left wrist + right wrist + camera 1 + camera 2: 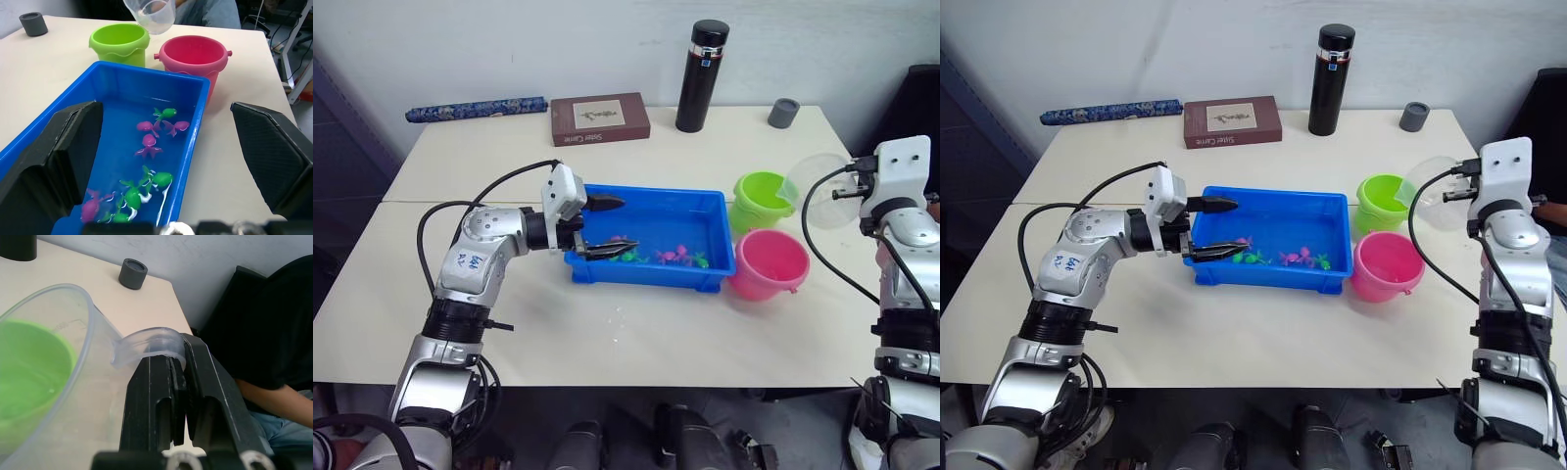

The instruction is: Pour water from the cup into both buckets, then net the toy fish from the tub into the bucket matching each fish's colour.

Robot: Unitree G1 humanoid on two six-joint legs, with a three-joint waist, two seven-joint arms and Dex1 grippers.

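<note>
Above the green bucket (762, 199) at two o'clock, right gripper (178, 396) pinches the tilted cup (817, 191); water may splash onto the table (636, 333). Left gripper (603, 228) gapes wide.

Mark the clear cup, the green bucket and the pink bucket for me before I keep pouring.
clear cup (818, 188), left eye view, on its transparent side wall.
green bucket (756, 201), left eye view, on its outer wall below the rim.
pink bucket (193, 53), left wrist view, on its inner wall.
</note>
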